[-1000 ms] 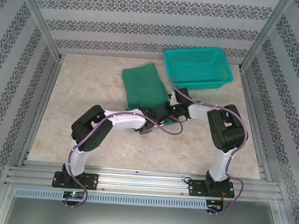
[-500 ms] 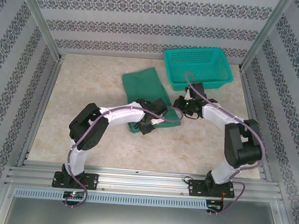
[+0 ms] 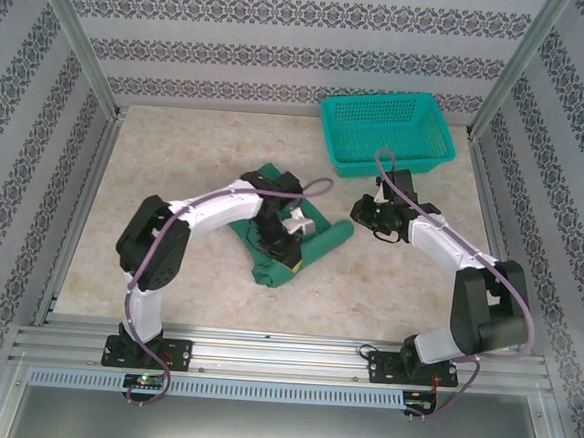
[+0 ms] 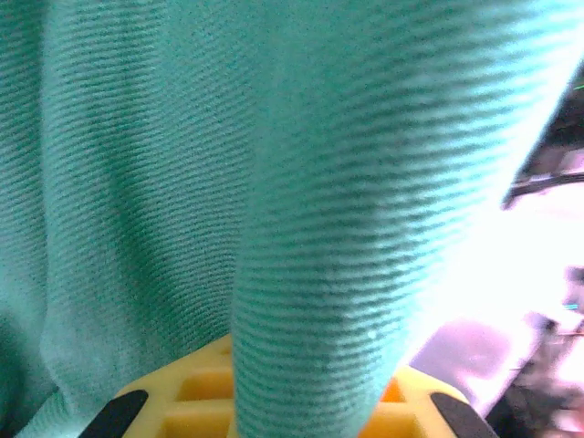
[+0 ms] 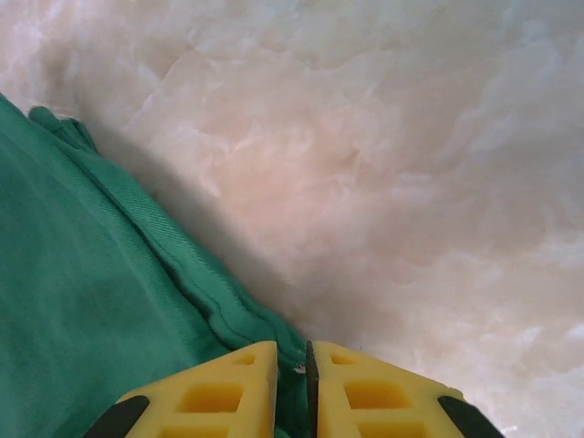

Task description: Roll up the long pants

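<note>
A: At the left gripper (image 3: 285, 241), what is held?

B: A ridge of the long pants (image 3: 322, 241) is pinched between the yellow pads (image 4: 196, 394). Green cloth is draped over them in the left wrist view.

A: And at the right gripper (image 5: 297, 354)?

B: Its jaws are parted by a thin slit only. A hem of the pants is seen right at the fingertips; whether it is touched cannot be told.

A: Where is the garment found?

B: It is bunched in the middle of the pale marbled table (image 5: 411, 182), with one end rolled into a tube that is pointed toward the right gripper. The teal basket (image 3: 386, 163) is set at the far right, apart from the cloth.
</note>
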`<state>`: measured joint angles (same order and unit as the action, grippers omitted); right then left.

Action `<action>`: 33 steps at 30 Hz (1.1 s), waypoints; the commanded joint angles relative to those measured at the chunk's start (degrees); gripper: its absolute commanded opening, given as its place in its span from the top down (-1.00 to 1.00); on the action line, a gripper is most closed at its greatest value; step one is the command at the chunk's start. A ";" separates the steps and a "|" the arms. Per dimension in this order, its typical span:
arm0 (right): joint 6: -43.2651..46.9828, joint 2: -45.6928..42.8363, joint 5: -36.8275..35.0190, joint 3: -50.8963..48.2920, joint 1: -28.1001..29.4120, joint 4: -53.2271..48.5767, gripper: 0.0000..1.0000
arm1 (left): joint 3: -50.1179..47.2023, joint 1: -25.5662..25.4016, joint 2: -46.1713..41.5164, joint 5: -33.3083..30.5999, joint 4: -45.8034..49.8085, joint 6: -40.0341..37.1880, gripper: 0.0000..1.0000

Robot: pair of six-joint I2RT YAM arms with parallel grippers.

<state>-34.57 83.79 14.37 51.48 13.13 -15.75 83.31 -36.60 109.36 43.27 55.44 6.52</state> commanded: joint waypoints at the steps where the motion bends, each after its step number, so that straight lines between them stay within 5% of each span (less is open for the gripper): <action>1: -0.28 -4.06 -0.37 -0.53 0.06 -1.33 0.62 | -5.28 6.10 -5.61 21.26 -10.82 10.62 1.00; 6: 0.10 -5.39 0.89 0.84 1.06 -2.11 0.63 | -11.17 12.33 -4.42 22.91 -15.98 14.24 1.00; 18: 3.15 6.62 5.99 10.81 11.50 -4.08 0.68 | -8.21 15.63 15.62 16.74 -16.46 6.31 1.00; 26: 2.43 18.68 11.25 15.72 13.95 -1.21 0.78 | -9.68 15.94 14.41 13.91 -15.48 3.54 0.99; 30: 1.46 27.11 11.41 19.52 14.03 -0.90 0.89 | -9.74 15.79 10.48 8.98 -14.87 1.92 0.73; 33: 0.65 31.55 11.12 20.93 13.95 -2.14 0.97 | -9.83 15.38 2.52 -2.88 -13.59 1.48 0.34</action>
<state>-33.06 111.87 25.91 71.33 26.81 -16.53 74.39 -21.67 117.69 58.06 42.28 11.03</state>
